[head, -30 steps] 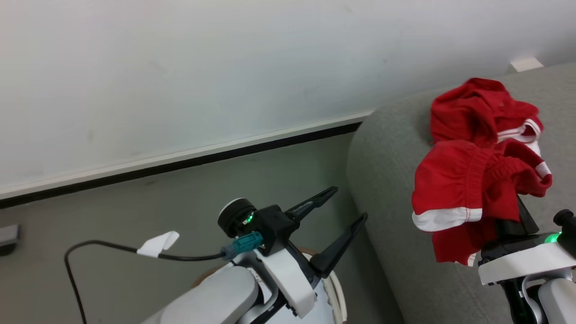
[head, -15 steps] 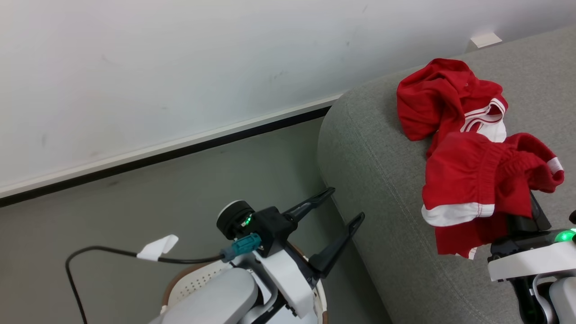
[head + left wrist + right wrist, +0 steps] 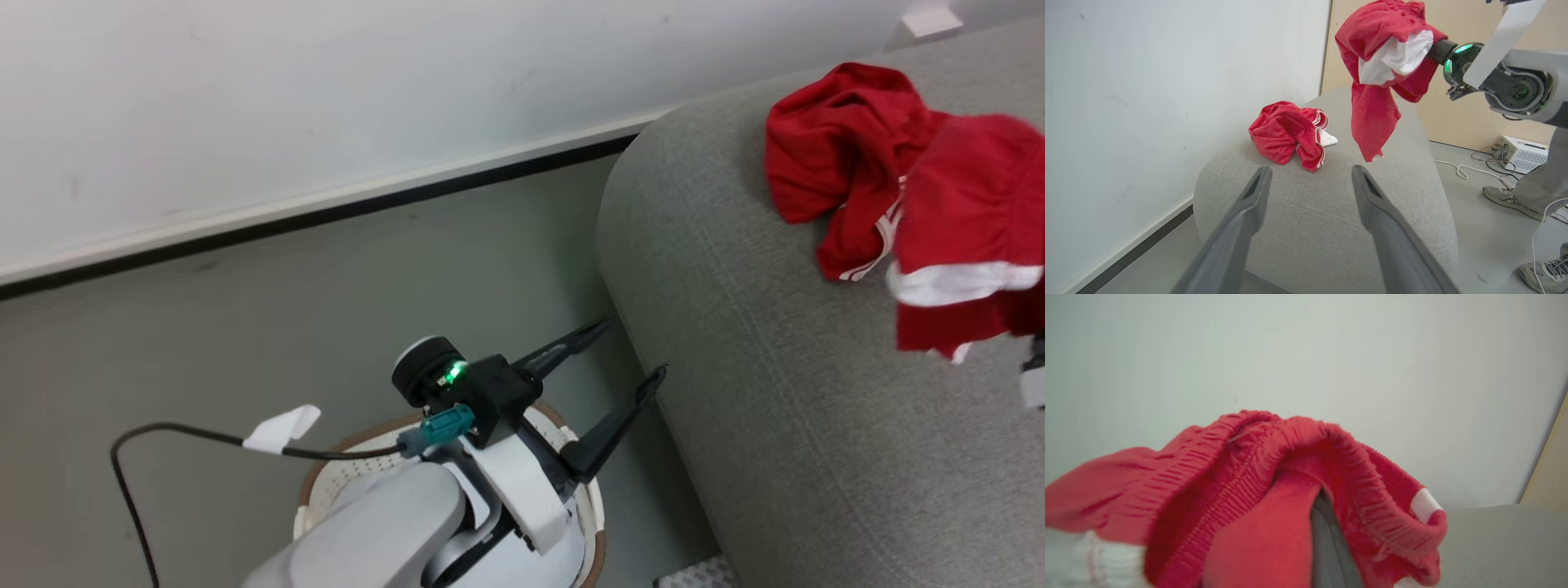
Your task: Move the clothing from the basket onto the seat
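**Stock on view: red clothing, basket, seat, two pincers**

1. Clothing, two red pieces with white bands.
 - Hanging garment (image 3: pixel 1372 61): bunched over the right pincer (image 3: pixel 1325 531), elastic waistband uppermost and a white band showing. It droops in a long fold over the top of the seat (image 3: pixel 1323 220). Whether its lowest corner touches the upholstery cannot be told.
 - Lying garment (image 3: pixel 1284 132): crumpled heap resting on the seat top near the rounded end, on the wall side. In the head view the hanging piece partly overlaps it.
2. Basket (image 3: pixel 343 445): cream, perforated, brown rim. It stands on the floor (image 3: pixel 245 327) just beside the seat's rounded end and is largely covered by the left forearm. Its contents are hidden.
3. Seat: light grey fabric sofa, set close to the white wall (image 3: pixel 326 98).
4. Left pincer (image 3: pixel 635 347): fingers spread wide, nothing between them, above the basket and pointing at the seat's end.
5. Right pincer: pressed together, pinching the hanging garment. One grey finger shows through the cloth.
6. Sundries: black cable (image 3: pixel 163 433) with a white tag, a person's shoes (image 3: pixel 1506 198), and a white box (image 3: pixel 1521 153) with cords on the floor.
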